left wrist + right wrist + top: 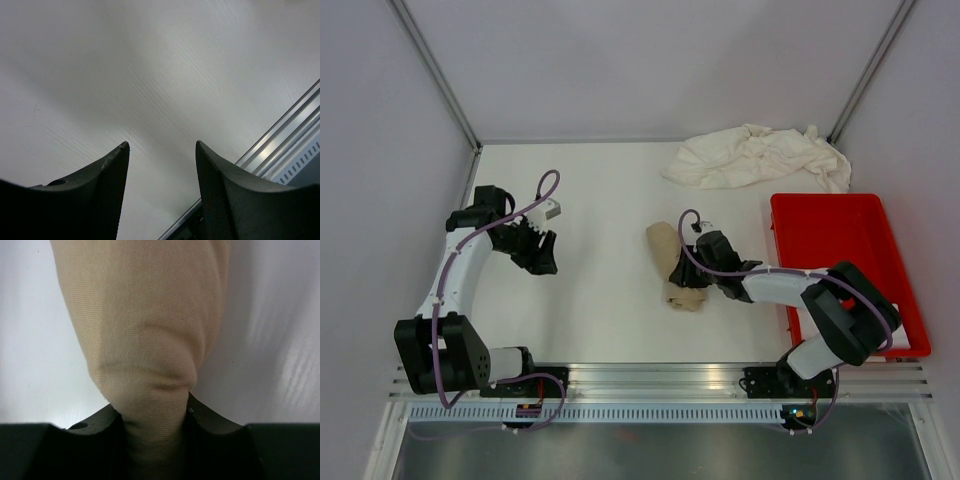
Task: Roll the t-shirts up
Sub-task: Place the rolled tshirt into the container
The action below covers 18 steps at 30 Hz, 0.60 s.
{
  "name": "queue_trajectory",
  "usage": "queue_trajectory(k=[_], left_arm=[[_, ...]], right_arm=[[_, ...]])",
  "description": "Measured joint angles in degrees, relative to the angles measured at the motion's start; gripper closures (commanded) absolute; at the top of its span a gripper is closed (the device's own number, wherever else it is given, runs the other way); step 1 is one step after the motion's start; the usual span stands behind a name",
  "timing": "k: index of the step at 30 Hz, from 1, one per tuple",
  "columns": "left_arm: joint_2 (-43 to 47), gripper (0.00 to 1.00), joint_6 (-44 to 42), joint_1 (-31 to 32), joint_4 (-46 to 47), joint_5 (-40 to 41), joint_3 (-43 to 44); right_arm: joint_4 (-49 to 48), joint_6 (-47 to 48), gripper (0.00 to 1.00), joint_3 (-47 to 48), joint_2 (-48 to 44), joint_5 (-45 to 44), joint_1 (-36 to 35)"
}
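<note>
The tan t-shirt (672,262) lies as a narrow roll on the white table, near the middle. My right gripper (692,272) is shut on the roll's right side; in the right wrist view the tan cloth (145,340) bulges out between the black fingers (210,417). A heap of cream-white t-shirts (755,158) lies crumpled at the back right. My left gripper (542,255) is open and empty above bare table at the left; in the left wrist view its gripper (162,147) shows a wide gap with only table behind.
A red plastic tray (880,225) stands at the right, partly beneath the right arm. A metal rail (660,380) runs along the table's near edge, also in the left wrist view (285,135). Grey walls close the back and sides.
</note>
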<state>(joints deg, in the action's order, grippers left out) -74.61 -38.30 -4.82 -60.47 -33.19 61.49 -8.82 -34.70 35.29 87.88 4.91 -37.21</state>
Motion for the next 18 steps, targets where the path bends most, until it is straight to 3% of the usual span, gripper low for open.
queue_trajectory(k=[7, 18], left_arm=[[0.3, 0.39, 0.2, 0.0, 0.5, -0.2, 0.0], [0.5, 0.39, 0.2, -0.4, 0.6, -0.2, 0.0]], right_arm=[[-5.5, -6.7, 1.00, -6.9, -5.6, 0.4, 3.2], [-9.7, -11.2, 1.00, -8.9, -13.4, -2.5, 6.5]])
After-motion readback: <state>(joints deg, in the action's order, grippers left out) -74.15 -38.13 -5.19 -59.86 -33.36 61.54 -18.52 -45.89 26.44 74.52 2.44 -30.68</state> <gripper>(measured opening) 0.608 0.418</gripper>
